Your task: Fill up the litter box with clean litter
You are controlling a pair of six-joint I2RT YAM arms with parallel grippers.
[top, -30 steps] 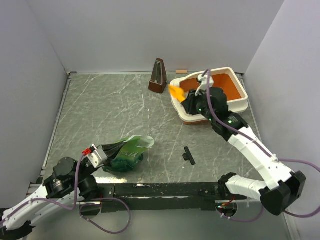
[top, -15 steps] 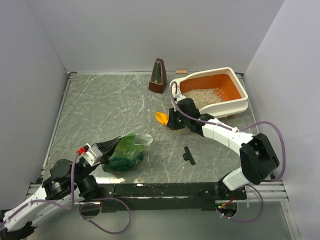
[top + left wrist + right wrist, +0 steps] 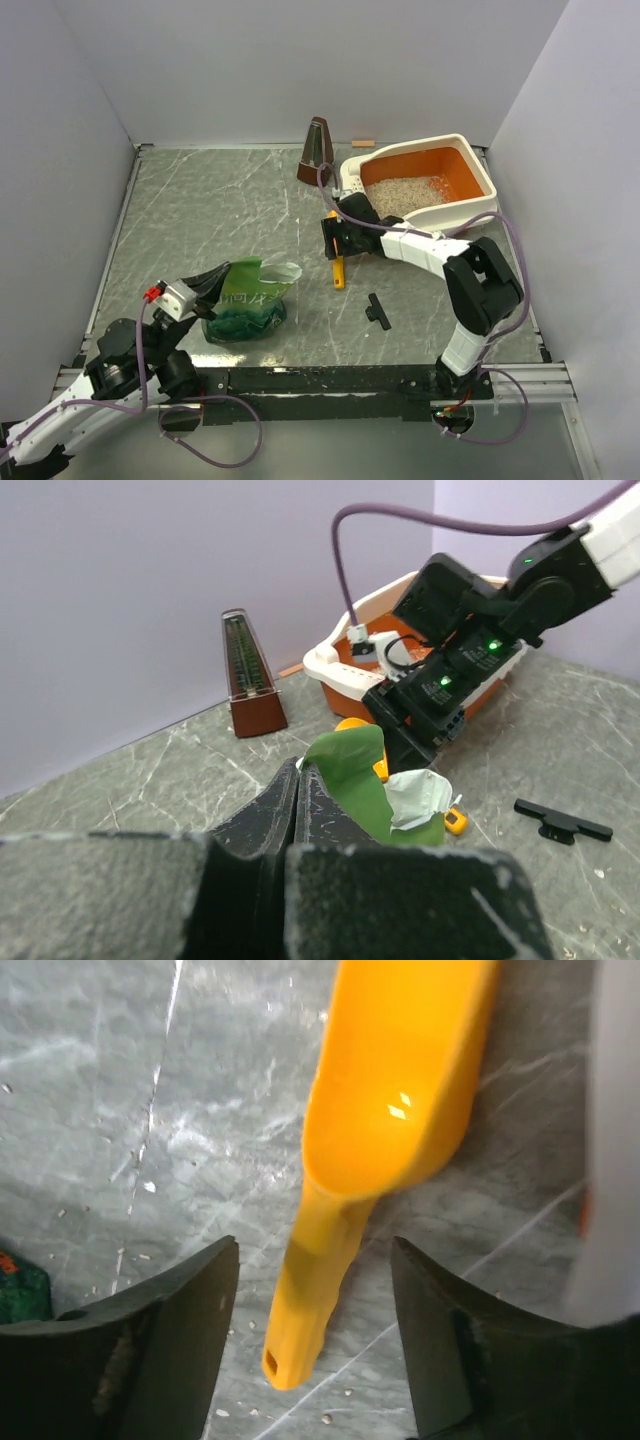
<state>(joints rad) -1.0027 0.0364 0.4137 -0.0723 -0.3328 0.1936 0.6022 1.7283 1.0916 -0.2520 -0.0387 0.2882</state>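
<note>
The litter box (image 3: 455, 216) stands at the back right, cream outside and orange inside, with pale clean litter (image 3: 405, 192) covering part of its floor. My right gripper (image 3: 335, 240) is open just left of the box, low over an orange scoop (image 3: 339, 270) lying on the table. In the right wrist view the scoop (image 3: 370, 1130) lies between my spread fingers (image 3: 150, 1350), untouched by either. My left gripper (image 3: 213, 287) is shut on the top edge of the crinkly green bag (image 3: 250, 305); the bag also shows in the left wrist view (image 3: 360, 775).
A brown metronome (image 3: 317, 153) stands left of the box's slotted end. A small black T-shaped piece (image 3: 377, 311) lies on the table in front of the right arm. A small wooden block (image 3: 362, 144) lies by the back wall. Walls close three sides.
My right gripper left the litter box with the scoop, swung left and down, and let it go on the table. Litter now shows in the box. My left gripper lifted the bag's edge slightly.
</note>
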